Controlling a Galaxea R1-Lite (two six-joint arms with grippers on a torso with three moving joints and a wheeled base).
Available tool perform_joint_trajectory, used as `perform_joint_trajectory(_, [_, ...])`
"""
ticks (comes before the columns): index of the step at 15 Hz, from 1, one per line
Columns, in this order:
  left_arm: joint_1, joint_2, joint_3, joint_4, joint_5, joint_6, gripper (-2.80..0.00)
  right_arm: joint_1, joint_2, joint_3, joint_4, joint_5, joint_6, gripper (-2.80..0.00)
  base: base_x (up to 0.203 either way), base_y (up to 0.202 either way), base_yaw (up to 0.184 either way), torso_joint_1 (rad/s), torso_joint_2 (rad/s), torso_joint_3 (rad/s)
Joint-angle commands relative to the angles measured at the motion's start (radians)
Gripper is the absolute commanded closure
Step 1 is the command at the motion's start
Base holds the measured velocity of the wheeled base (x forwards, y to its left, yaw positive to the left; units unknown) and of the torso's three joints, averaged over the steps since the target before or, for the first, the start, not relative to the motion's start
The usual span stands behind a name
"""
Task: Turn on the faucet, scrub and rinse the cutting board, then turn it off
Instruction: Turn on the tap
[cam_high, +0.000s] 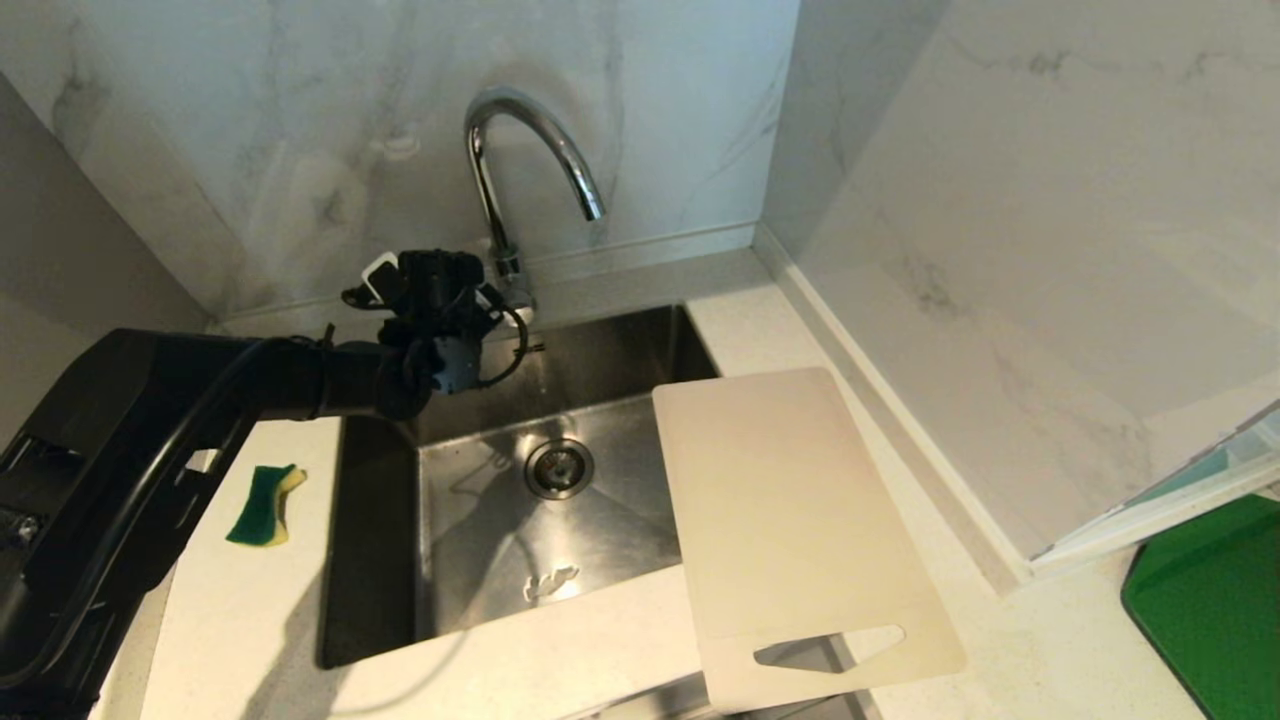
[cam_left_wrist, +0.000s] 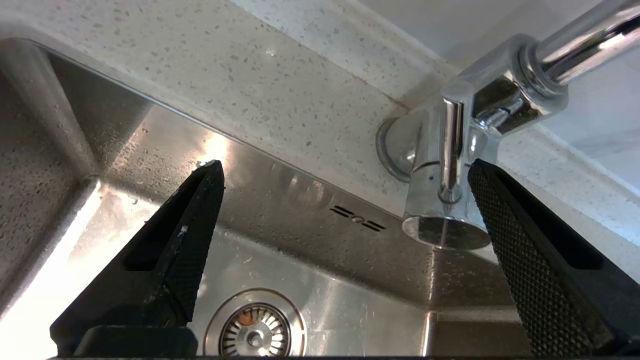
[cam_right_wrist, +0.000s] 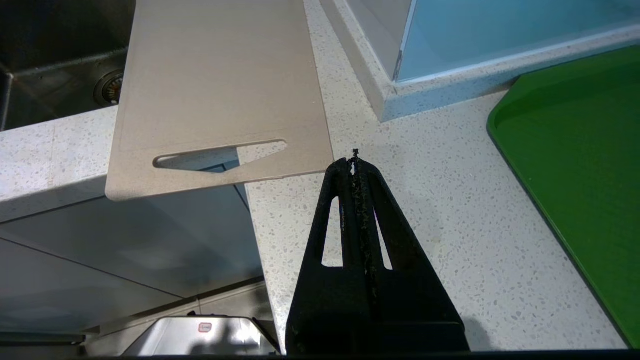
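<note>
A speckled white table (cam_high: 250, 620) and marble wall (cam_high: 300, 120) are seen around the released left tool (cam_left_wrist: 345, 170), faucet (cam_left_wrist: 450, 165) beside it.

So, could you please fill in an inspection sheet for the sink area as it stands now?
Surface: speckled white countertop around a steel sink.
Job's things: chrome gooseneck faucet, no water running; cream plastic cutting board overhanging the sink and counter edge; green-yellow sponge.
Clutter: green mat.
Grippers: left gripper open beside the faucet base; right gripper shut, over the counter.
Cables: black cable at the left wrist.
Surroundings: marble walls.
</note>
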Motion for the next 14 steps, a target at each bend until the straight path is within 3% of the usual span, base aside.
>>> perform_joint_trajectory(1, [0.017, 0.007, 0.000, -0.004, 0.001, -0.004, -2.80, 0.000, 0.000, 0.000, 0.000, 0.000, 0.000, 0.00, 0.000, 0.000, 0.000, 0.000, 0.00, 0.000])
perform_joint_trajectory(8, [0.027, 0.005, 0.000, 0.009, -0.035, -0.006, -2.80, 0.000, 0.000, -0.001, 0.000, 0.000, 0.000, 0.00, 0.000, 0.000, 0.000, 0.000, 0.00, 0.000])
perform_joint_trajectory(11, [0.024, -0.022, 0.001, 0.134, -0.066, -0.024, -2.80, 0.000, 0.000, 0.000, 0.000, 0.000, 0.000, 0.00, 0.000, 0.000, 0.000, 0.000, 0.00, 0.000])
perform_joint_trajectory(14, [0.027, -0.040, 0.001, 0.216, -0.125, -0.081, -2.80, 0.000, 0.001, 0.000, 0.000, 0.000, 0.000, 0.00, 0.000, 0.000, 0.000, 0.000, 0.00, 0.000])
